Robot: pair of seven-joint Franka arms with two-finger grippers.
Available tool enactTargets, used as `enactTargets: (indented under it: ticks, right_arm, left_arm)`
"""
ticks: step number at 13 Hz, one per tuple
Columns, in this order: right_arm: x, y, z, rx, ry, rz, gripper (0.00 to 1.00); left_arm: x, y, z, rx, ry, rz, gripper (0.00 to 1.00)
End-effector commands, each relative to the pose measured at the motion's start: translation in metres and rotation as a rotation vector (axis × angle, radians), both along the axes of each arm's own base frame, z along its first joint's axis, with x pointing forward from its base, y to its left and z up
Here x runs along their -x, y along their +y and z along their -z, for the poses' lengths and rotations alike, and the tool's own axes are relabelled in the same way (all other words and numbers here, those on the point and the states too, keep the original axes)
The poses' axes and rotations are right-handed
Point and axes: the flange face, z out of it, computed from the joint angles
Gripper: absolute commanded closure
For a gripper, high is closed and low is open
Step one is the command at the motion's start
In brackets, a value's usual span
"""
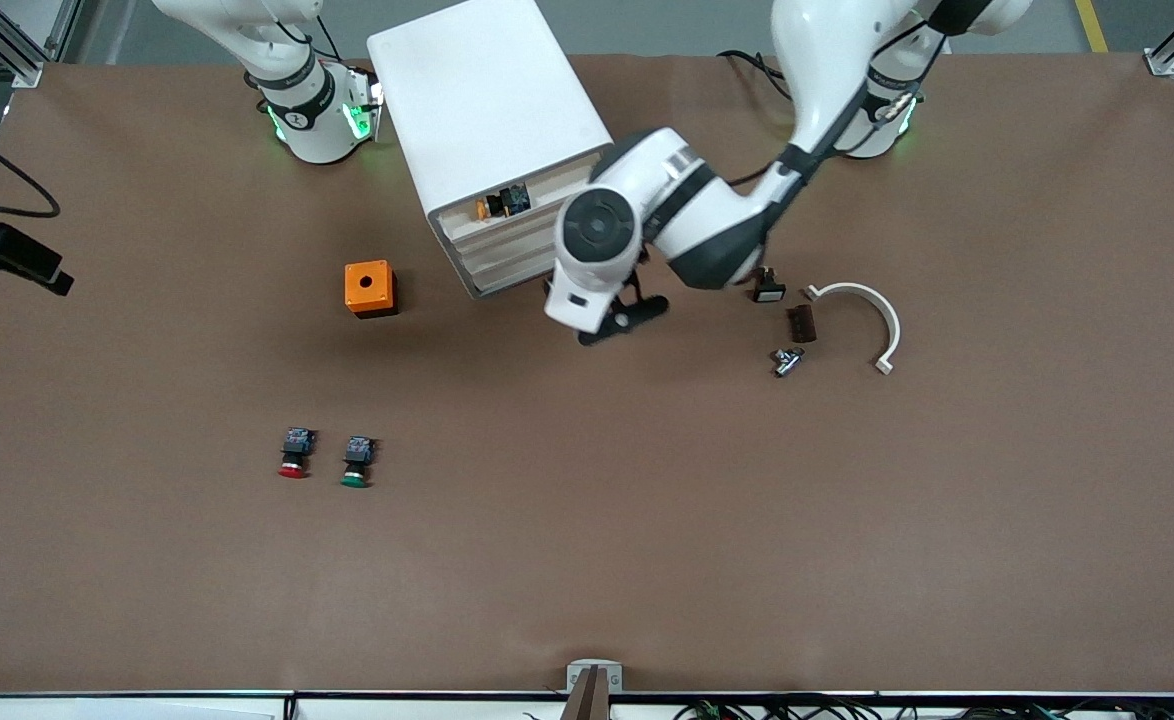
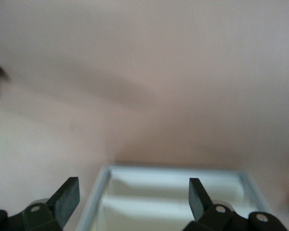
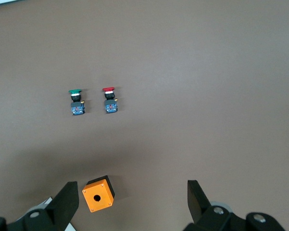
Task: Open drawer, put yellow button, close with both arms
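Front view: yellow button (image 1: 493, 207) in drawer (image 1: 507, 205), in plain view beside left arm; left tool (image 2: 134, 199) and right tool (image 3: 132, 202) both spread apart.

Even, bright overhead light covers the brown table (image 1: 587, 560), with soft shadows under the left arm (image 1: 707, 225) and cabinet (image 1: 492, 120). The left wrist view is blurred and washed out; the right wrist view is sharp.
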Motion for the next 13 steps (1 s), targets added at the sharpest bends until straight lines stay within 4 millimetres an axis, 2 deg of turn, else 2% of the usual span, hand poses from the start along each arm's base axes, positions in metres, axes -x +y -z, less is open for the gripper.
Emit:
enactTargets:
  ticks: [1, 4, 6, 7, 8, 9, 11, 13]
  right_arm:
    - [0.023, -0.002, -0.007, 0.017, -0.024, -0.009, 0.0]
    - [0.032, -0.001, -0.011, 0.014, -0.035, -0.029, 0.0]
    - [0.03, -0.004, -0.013, 0.013, -0.039, -0.026, 0.0]
    - [0.029, -0.008, -0.015, 0.013, -0.046, -0.02, 0.0]
    - [0.025, -0.007, -0.024, 0.016, -0.064, -0.013, 0.0]
    - [0.016, -0.01, -0.021, 0.016, -0.058, -0.012, 0.0]
    - [0.001, -0.012, -0.016, 0.018, -0.054, -0.015, 0.0]
    - [-0.015, -0.014, -0.016, 0.027, -0.058, -0.018, 0.0]
  left_arm:
    - [-0.019, 0.023, -0.016, -0.069, -0.098, 0.01, 0.0]
    - [-0.054, 0.071, -0.064, -0.087, -0.206, -0.049, 0.0]
    - [-0.073, 0.109, -0.105, -0.079, -0.27, -0.096, 0.0]
    - [-0.082, 0.126, -0.118, -0.074, -0.288, -0.11, 0.0]
    - [-0.086, 0.139, -0.133, -0.067, -0.308, -0.103, 0.0]
    - [-0.093, 0.156, -0.144, -0.061, -0.324, -0.087, 0.0]
    - [-0.105, 0.204, -0.186, -0.061, -0.389, -0.035, 0.0]
    - [-0.102, 0.242, -0.225, -0.067, -0.417, -0.01, 0.0]
